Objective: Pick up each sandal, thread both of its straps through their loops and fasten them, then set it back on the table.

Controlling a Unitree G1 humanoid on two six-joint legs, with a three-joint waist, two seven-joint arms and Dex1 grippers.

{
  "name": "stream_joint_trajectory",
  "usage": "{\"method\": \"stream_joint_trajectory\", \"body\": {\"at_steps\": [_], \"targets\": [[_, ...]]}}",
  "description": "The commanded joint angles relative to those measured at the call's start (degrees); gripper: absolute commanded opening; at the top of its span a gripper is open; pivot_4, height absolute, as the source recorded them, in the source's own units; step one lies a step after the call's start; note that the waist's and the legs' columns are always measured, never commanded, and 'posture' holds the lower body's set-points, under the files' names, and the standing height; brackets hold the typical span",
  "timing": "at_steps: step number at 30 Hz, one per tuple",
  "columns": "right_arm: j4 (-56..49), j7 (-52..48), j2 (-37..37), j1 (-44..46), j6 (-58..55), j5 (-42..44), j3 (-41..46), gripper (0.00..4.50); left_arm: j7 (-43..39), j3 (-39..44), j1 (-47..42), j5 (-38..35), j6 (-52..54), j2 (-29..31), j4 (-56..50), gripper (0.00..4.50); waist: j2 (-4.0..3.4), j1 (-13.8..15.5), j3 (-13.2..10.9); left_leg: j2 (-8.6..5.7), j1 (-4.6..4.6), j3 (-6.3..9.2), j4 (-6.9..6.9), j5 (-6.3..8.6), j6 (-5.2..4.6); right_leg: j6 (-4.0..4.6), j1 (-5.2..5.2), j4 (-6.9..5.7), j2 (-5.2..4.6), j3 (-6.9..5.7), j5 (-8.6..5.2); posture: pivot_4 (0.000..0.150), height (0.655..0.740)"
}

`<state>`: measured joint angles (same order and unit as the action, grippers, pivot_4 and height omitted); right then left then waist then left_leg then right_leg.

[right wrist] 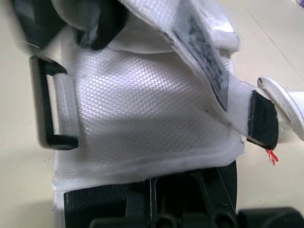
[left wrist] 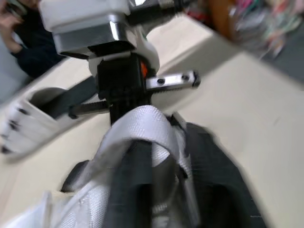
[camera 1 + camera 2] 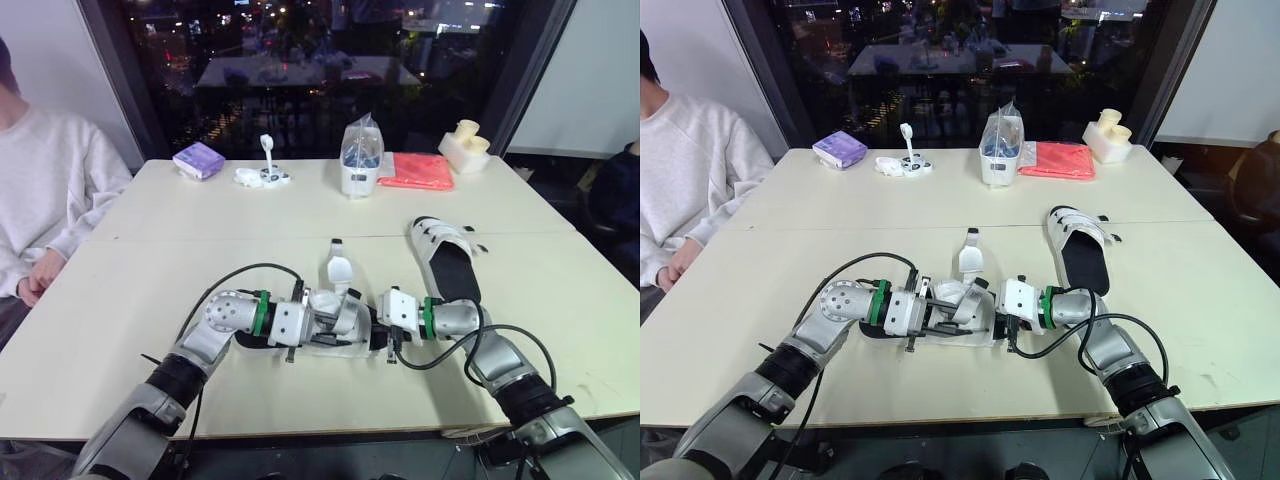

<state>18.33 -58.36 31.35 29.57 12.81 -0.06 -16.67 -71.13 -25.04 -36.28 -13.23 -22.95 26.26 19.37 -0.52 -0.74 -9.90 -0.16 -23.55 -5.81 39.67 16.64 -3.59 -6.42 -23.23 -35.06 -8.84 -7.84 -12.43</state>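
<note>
A white-and-black sandal (image 3: 335, 325) lies at the table's near middle, between my two grippers. One of its white straps (image 3: 338, 268) stands up loose, away from me. My left gripper (image 3: 322, 318) comes in from the left and is slightly open at a grey-white strap (image 2: 142, 128) of this sandal. From the right, my right gripper (image 3: 378, 325) is shut with its fingertips under the edge of the sandal's white woven side (image 1: 142, 109), beside a black loop (image 1: 45, 102). The second sandal (image 3: 445, 255) lies flat to the right, apart from both grippers.
A person in a white sweater (image 3: 40, 190) sits at the table's left edge. Along the far side stand a purple packet (image 3: 198, 160), a small white item (image 3: 264, 175), a clear bag (image 3: 360, 158), a red cloth (image 3: 415, 172) and a cream holder (image 3: 465, 150).
</note>
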Motion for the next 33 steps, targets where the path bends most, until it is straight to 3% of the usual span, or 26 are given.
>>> {"method": "stream_joint_trajectory", "body": {"at_steps": [1, 4, 11, 13, 22, 33], "targets": [[2.97, 0.22, -0.32, -0.63, -1.57, -2.73, -1.50, 0.00, -1.97, 1.68, 0.55, -5.62, 17.32, 1.15, -6.98, 2.88, 0.01, 0.01, -0.01, 0.00, 0.00, 0.00, -0.01, 0.00, 0.00, 0.00, 0.00, 0.00, 0.03, 0.00, 0.00, 0.150, 0.7400], [3.06, 0.30, -0.42, -0.58, -1.54, -2.84, -1.42, 0.00, -1.99, 3.24, -0.20, -11.74, 35.88, 2.23, -11.79, 4.42, 0.02, 0.00, -0.01, 0.01, 0.00, 0.00, -0.02, 0.00, -0.01, -0.01, 0.00, 0.00, 0.10, 0.01, -0.01, 0.150, 0.7400], [2.99, 0.45, -0.55, -0.60, -1.67, -2.97, -1.28, 0.00, 3.62, 9.04, -7.41, -25.63, 76.25, 1.18, -12.99, 4.47, 0.04, -0.02, -0.03, 0.00, 0.00, 0.03, -0.03, -0.02, 0.00, -0.05, 0.05, -0.01, 0.17, 0.02, -0.04, 0.150, 0.7400], [3.03, 0.49, -0.58, -0.57, -1.69, -3.01, -1.26, 0.00, 5.09, 9.82, -9.33, -27.03, 82.90, 0.65, -11.85, 4.47, 0.04, -0.03, -0.03, 0.00, 0.00, 0.03, -0.03, -0.06, 0.06, -0.06, 0.13, -0.02, 0.18, 0.03, -0.05, 0.150, 0.7400], [2.94, 0.69, -0.75, -0.51, -1.94, -3.18, -1.27, 0.00, 14.44, 17.04, -14.35, -30.11, 99.43, -6.65, -4.82, 4.47, 0.09, -0.02, -0.06, -0.02, 0.01, 0.03, -0.11, -0.31, 0.50, -0.08, 0.28, -0.01, 0.19, 0.05, -0.06, 0.150, 0.7400], [2.18, 0.85, -0.52, -1.21, -2.15, -3.34, -1.02, 0.00, 23.76, 23.57, -16.95, -28.02, 103.45, -10.87, 5.03, 4.47, 0.10, 0.00, -0.06, -0.02, 0.15, 0.04, -0.33, -0.37, 0.83, -0.07, 0.30, 0.00, 0.17, 0.05, -0.06, 0.150, 0.7400]]}}
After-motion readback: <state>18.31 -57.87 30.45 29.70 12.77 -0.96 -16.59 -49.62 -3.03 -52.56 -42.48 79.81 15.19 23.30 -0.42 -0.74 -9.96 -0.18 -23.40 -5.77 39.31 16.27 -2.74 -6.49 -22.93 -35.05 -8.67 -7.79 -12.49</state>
